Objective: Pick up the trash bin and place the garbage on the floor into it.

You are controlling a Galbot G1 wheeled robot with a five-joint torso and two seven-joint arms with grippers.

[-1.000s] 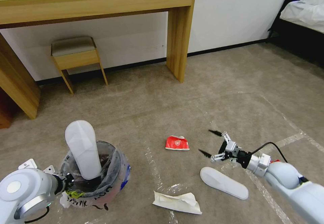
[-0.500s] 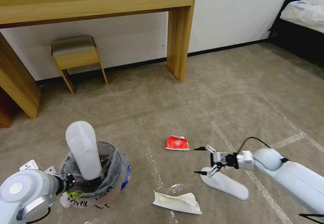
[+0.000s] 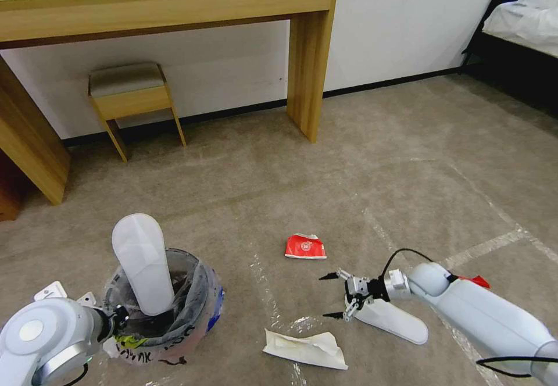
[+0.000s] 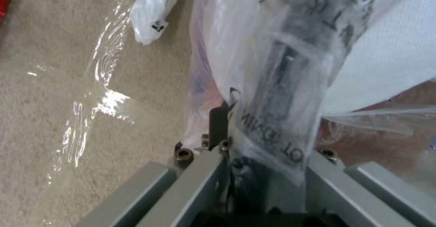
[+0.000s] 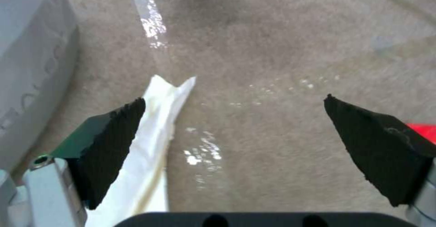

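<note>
1. The bin point(image 3: 168, 310) is seen at the lower left of the head view, on the carpet point(image 3: 279, 188), with a white sole point(image 3: 142, 261) standing upright in it.
2. Its bag-lined rim point(image 4: 277, 94) is clamped by the left gripper point(image 3: 116, 319).
3. A second sole point(image 3: 392, 319) is laid flat on the carpet, under the right gripper point(image 3: 331, 296).
4. That gripper is held low with its black fingertips point(image 5: 113, 141) spread wide, nothing between them.
5. Crumpled paper point(image 3: 305, 348) is found just in front of those fingertips, toward the robot.
6. A squashed red carton point(image 3: 305, 247) is set beyond them, near but apart.
</note>
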